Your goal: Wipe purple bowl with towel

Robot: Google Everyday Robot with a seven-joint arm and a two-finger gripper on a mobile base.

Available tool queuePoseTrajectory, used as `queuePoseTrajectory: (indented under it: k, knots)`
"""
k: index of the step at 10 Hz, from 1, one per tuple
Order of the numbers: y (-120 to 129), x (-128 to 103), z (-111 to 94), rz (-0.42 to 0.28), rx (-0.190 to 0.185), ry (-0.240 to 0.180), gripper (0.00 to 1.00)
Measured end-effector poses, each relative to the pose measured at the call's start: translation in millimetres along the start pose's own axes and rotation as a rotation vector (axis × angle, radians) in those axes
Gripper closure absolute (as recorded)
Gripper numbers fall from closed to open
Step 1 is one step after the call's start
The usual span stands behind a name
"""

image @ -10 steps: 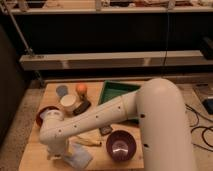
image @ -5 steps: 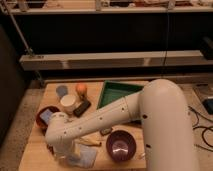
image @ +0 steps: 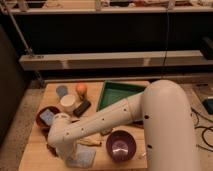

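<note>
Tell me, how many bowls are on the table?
2. The purple bowl sits near the table's front edge, right of the gripper, which is down at the towel. A red bowl is at the left edge. The arm may hide others.

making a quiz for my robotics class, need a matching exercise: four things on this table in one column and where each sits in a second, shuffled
Things
1 purple bowl
2 orange
3 green tray
4 towel

Places
A near edge of the table, right at the claw
B far side, just behind the white cup
C far side, partly hidden by the arm
D near side, beside the towel, apart from the claw

Pairs: 1-D, 2-B, 3-C, 4-A
</note>
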Motion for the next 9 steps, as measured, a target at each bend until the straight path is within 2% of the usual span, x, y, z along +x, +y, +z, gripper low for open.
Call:
queuePoseTrajectory:
  k: [2, 4, 5, 7, 8, 9]
  knots:
    - [0, 0, -1, -0.005, 0.013, -0.002, 0.86]
    - [6, 1, -11, 0.002, 0.052, 0.000, 0.86]
    - [11, 3, -23, 0.006, 0.080, 0.006, 0.86]
    - [22, 13, -62, 0.014, 0.140, 0.034, 0.86]
    - [27, 17, -83, 0.017, 0.159, 0.051, 0.86]
    - [32, 24, -116, 0.018, 0.181, 0.075, 0.86]
